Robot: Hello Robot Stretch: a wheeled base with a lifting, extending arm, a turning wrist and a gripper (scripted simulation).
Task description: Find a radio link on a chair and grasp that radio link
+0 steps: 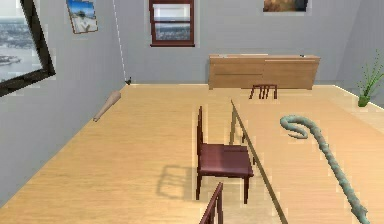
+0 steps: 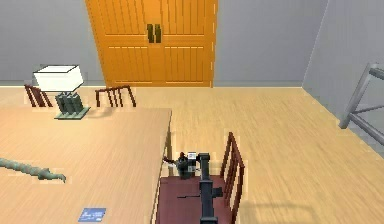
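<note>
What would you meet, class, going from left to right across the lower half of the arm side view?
Grey-green long thing on the table → small blue item → gripper → chair backrest.

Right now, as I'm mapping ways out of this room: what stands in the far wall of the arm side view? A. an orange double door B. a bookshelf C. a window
A: an orange double door with dark handles stands in the grey wall beyond the wooden table.
</note>
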